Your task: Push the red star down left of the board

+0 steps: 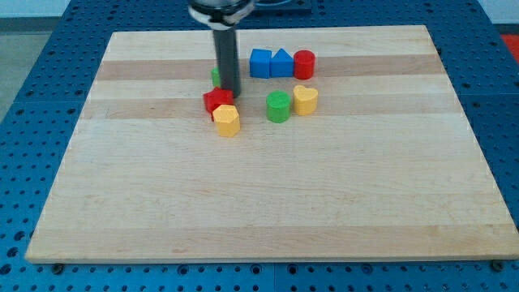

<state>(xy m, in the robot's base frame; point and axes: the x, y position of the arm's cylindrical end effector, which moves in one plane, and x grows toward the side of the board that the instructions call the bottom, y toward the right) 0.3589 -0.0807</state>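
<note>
The red star (216,100) lies on the wooden board (268,203) above the middle, left of centre. A yellow block (228,120) touches it at its lower right. My tip (230,89) stands right at the star's upper right edge. A green block (216,76) sits just behind the rod, mostly hidden by it.
A green round block (278,106) and a yellow heart-like block (305,99) stand to the right of the star. Two blue blocks (260,62) (281,63) and a red cylinder (304,63) form a row near the view's top.
</note>
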